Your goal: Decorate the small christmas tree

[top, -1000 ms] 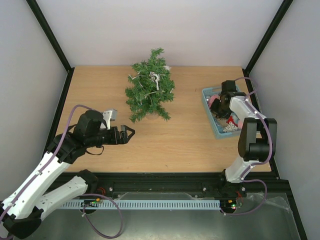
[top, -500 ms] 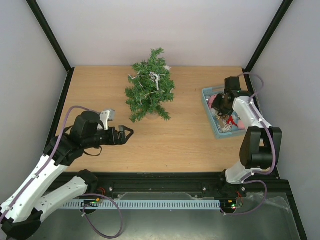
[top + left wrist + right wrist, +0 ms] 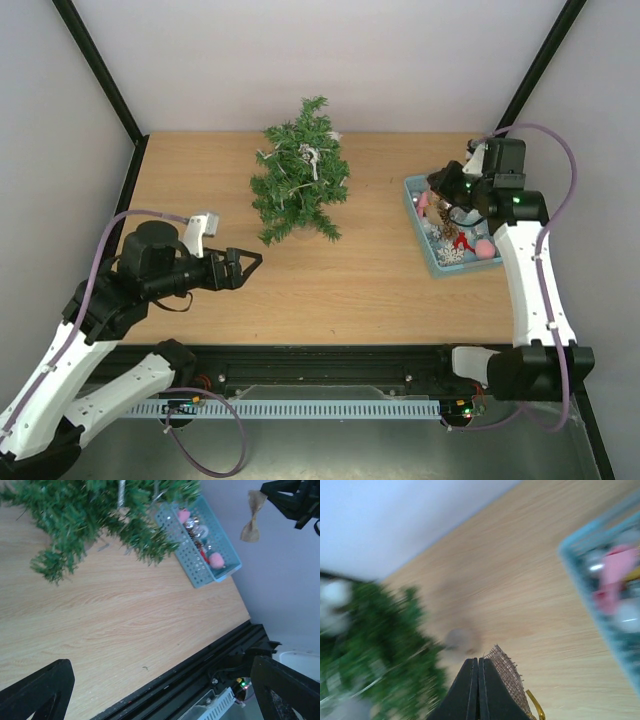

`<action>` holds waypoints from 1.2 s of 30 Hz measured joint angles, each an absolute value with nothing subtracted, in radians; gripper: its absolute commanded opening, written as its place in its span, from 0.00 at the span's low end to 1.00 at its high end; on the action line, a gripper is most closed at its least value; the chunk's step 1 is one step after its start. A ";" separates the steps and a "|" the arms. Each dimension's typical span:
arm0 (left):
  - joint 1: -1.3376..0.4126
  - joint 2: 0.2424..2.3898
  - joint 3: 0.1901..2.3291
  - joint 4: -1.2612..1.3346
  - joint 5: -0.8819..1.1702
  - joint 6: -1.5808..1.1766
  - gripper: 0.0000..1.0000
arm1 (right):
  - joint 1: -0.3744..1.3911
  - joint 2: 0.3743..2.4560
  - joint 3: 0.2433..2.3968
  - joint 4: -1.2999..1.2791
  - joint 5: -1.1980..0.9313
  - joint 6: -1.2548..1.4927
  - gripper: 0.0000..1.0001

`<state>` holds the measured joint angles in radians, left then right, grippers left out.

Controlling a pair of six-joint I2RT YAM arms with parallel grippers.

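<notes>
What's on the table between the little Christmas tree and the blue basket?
Only bare tabletop separates the tree from the basket, as the top view shows.

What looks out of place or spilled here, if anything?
Nothing stands out. The small christmas tree stands on its base, the ornaments lie inside the blue basket with none on the table, and the right gripper is shut on a burlap bow.

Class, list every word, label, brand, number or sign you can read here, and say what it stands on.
None readable: no legible text shows on the small christmas tree, the blue basket, the burlap bow or the table. The right wrist view is blurred.
</notes>
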<state>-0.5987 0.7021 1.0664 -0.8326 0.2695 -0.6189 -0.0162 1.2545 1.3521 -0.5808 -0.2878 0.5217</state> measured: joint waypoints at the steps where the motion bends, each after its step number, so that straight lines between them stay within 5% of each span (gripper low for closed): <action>1: -0.599 0.706 1.079 -0.831 0.274 -0.612 1.00 | -0.010 1.235 1.352 -0.580 -0.346 0.539 0.01; 10: -0.599 0.813 1.180 -0.725 0.461 -0.519 1.00 | 0.306 1.179 1.327 -0.450 -0.742 0.788 0.01; 16: -0.599 0.824 1.177 -0.610 0.635 -0.487 0.98 | 0.511 1.180 1.344 -0.378 -0.809 0.907 0.01; 27: -0.599 0.796 1.129 -0.469 0.766 -0.477 0.79 | 0.751 1.242 1.346 -0.125 -0.853 1.110 0.01; 33: -0.599 0.802 1.124 -0.427 0.782 -0.485 0.60 | 0.802 1.287 1.355 -0.078 -0.852 1.146 0.01; 36: -0.599 0.801 1.119 -0.411 0.786 -0.483 0.31 | 0.805 1.290 1.357 -0.067 -0.853 1.153 0.01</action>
